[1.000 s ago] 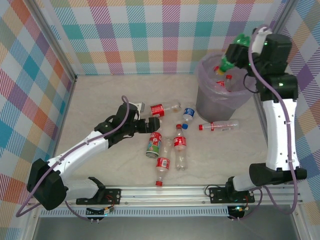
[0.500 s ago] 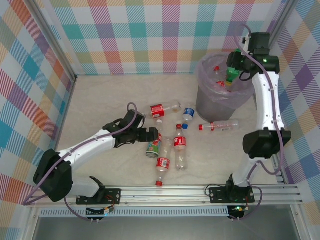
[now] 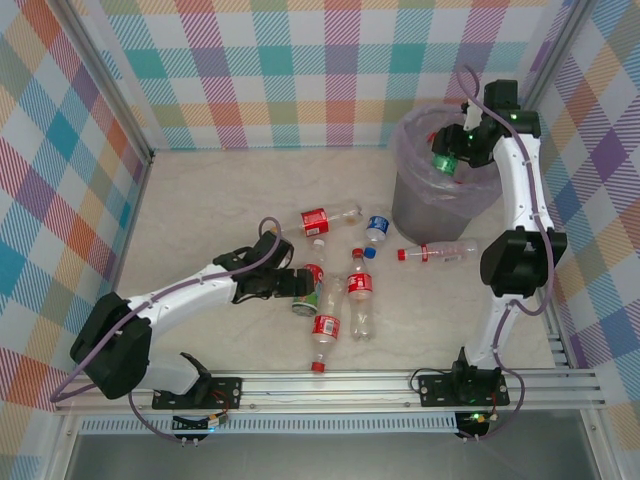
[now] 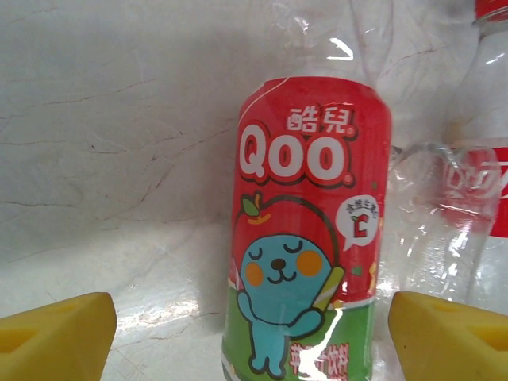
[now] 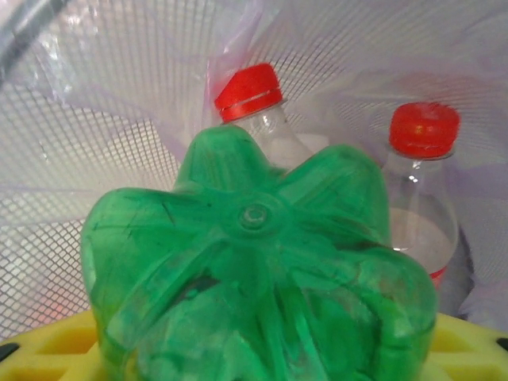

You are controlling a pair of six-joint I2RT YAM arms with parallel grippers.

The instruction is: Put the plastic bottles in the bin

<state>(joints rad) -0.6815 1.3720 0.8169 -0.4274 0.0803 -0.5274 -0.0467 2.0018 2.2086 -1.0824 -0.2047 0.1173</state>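
While left gripper gapes around Qoo bottle, right gripper reaches over bin, grip unclear.

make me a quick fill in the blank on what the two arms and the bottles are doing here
1. The raised bottle at the right gripper, above the bin, is ___ in colour.
2. The two bottles in the bin behind it have ___ caps.
3. The label on the lying bottle between the left gripper's yellow fingers reads ___.
4. The left gripper's jaws stand ___.
Missing words: green; red; Qoo; open.
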